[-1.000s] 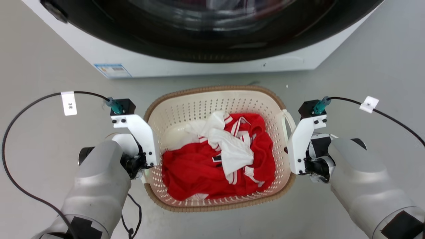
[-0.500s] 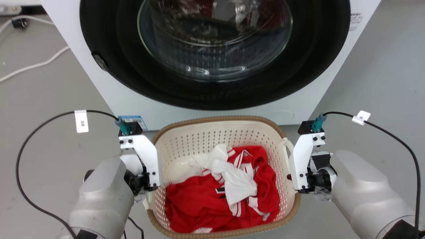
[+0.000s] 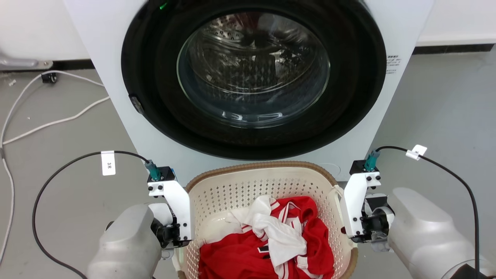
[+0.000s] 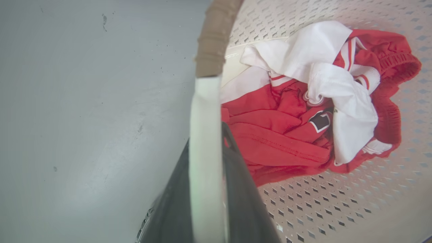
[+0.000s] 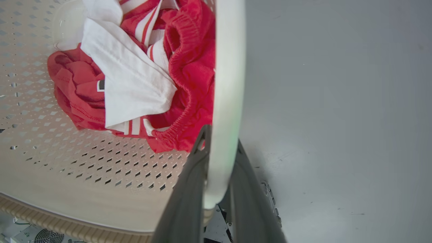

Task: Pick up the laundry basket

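Grip is secured: left gripper is clamped on left handle, right gripper on right handle of laundry basket (clothes heaped inside); both arms are best raised evenly.

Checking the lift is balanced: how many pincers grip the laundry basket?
2. The left pincer is shut on the left handle of the laundry basket; the right pincer is shut on its right handle.
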